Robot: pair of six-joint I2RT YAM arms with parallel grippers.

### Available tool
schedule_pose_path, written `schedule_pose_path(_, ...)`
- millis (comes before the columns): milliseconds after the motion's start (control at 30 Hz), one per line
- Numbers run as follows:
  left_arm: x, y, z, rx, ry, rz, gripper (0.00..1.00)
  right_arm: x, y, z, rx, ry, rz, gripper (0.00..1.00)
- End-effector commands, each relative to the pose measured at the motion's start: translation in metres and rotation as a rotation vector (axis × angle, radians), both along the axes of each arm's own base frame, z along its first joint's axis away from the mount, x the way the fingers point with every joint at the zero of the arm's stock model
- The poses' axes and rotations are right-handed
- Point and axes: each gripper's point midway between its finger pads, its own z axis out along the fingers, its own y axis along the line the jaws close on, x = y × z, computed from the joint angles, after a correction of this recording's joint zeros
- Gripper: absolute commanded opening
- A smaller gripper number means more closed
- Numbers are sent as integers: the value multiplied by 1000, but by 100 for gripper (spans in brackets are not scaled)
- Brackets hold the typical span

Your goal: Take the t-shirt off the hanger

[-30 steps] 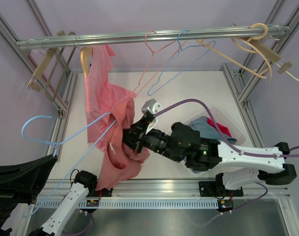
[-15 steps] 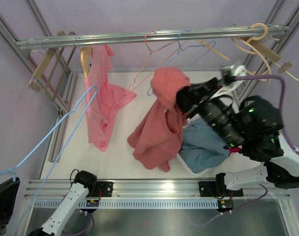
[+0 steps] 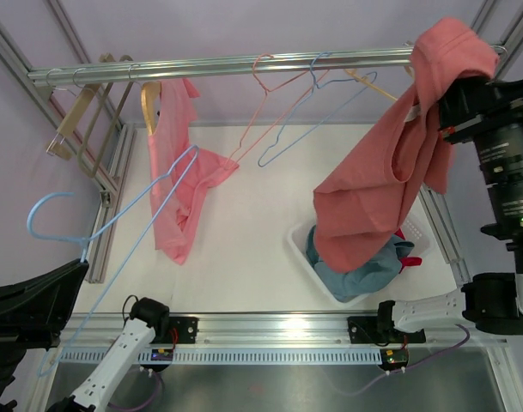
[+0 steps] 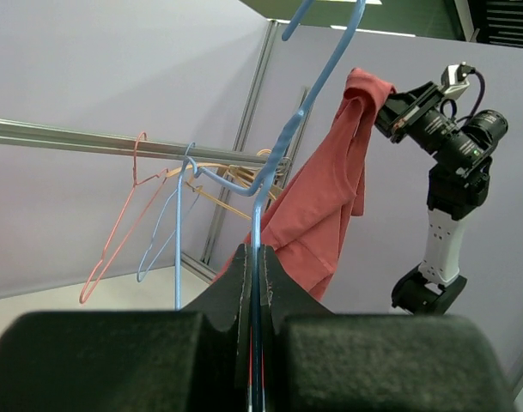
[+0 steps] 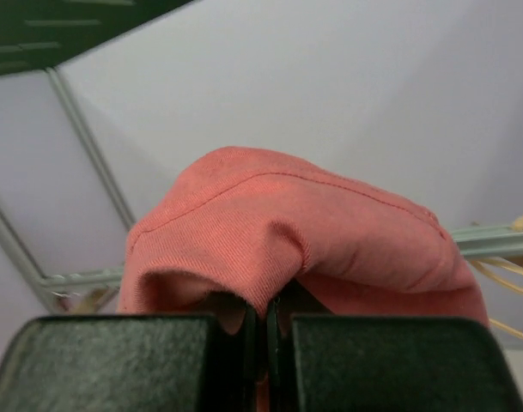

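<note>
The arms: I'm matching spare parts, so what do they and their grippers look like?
The right arm and left arm have white links with black cylindrical joints, and thin purple cables by the bases. The left gripper and right gripper are matte black, blocky.

Top external: mounted high above and behind the arm bases, looked steeply down on the white bench (image 3: 244, 257), with the rail (image 3: 244, 62) along the far side. Left wrist: sat just behind the left tool (image 4: 257, 262), aimed upward and across at the right arm (image 4: 441, 240); it shared the rail, blue hanger (image 4: 257, 223) and t-shirt (image 4: 321, 206) with the top view. Right wrist: behind the right tool (image 5: 267, 313), aimed upward, t-shirt fabric very near, rail behind it
</note>
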Motion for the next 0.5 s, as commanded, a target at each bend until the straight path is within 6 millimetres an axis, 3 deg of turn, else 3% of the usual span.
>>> schedule_pose_path(0,16,-2,4,1,3,23,0,21,13,-42,-155,59,-128,0)
schedule_pose_path(33,17,-2,3,3,7,23,0,31,28,-68,-211,89,-144,0)
schedule_pose_path(100,18,-3,0,7,9,24,0,40,10,-93,-167,135,-180,0)
schedule_pose_path(133,20,-3,-1,10,15,26,0,52,22,-127,-225,180,-192,0)
schedule_pose_path(167,20,-3,-2,10,15,26,0,55,6,-143,-216,201,-226,0)
schedule_pose_path(200,22,-4,-3,11,19,26,0,58,6,-161,-176,233,-230,0)
schedule_pose_path(233,25,-5,-5,12,27,29,0,69,13,-210,-233,303,-272,0)
schedule_pose_path(300,30,-6,-7,20,37,35,0,68,7,-249,-105,359,-280,0)
schedule_pose_path(333,35,-7,-10,23,50,41,0,72,14,-299,-127,425,-292,0)
schedule_pose_path(367,38,-7,-11,27,54,44,0,69,11,-327,-128,473,-302,0)
schedule_pose_path(400,44,-9,-11,32,67,47,0,65,8,-362,-6,533,-300,0)
schedule_pose_path(467,52,-11,-14,42,84,54,0,53,-3,-406,68,619,-305,0)
